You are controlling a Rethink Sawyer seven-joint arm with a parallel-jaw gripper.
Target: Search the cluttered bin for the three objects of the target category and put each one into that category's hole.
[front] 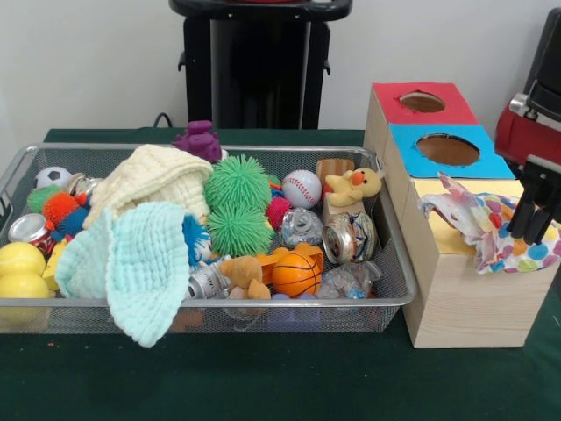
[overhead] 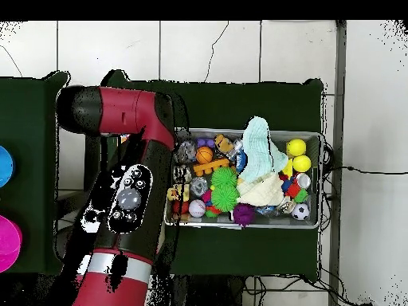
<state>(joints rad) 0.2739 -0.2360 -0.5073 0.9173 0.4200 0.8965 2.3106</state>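
The wire mesh bin stands at the left, full of toys, cans and cloths; it also shows in the overhead view. One white printed cloth lies bunched over the yellow top of the wooden box and covers its hole. My gripper stands at the cloth's right part, closed, with its tips down on the cloth. No other printed cloth shows in the bin. In the overhead view my arm hides the box and the gripper.
A mint waffle cloth hangs over the bin's front rim, with a cream waffle cloth behind it. Green spiky balls, a basketball, a baseball and cans fill the bin. The blue-topped hole and the red-topped hole lie behind the yellow top.
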